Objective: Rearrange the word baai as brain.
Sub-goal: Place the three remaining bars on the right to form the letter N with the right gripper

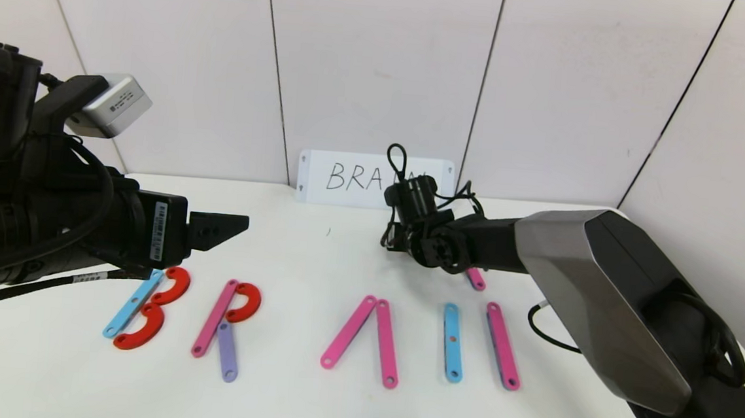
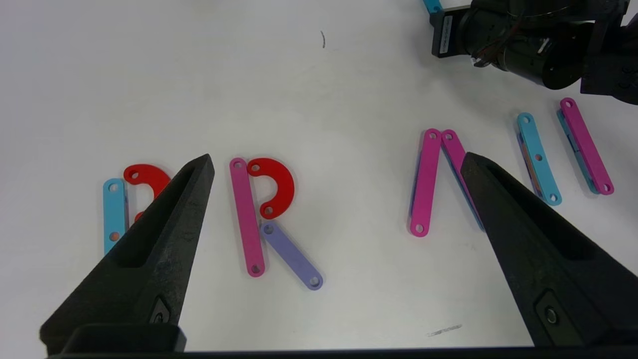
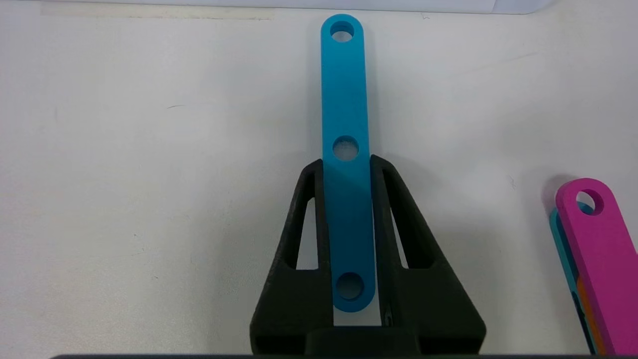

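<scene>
The right gripper [image 3: 347,164] has its jaws closed on a blue strip [image 3: 345,99] near the desk's back edge. Next, lay it into the N. The left gripper [image 2: 334,164] waits with jaws open.

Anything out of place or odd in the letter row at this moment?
The A has no crossbar, only two pink strips meeting at the top. The right gripper is shut on a blue strip behind the row.
</scene>
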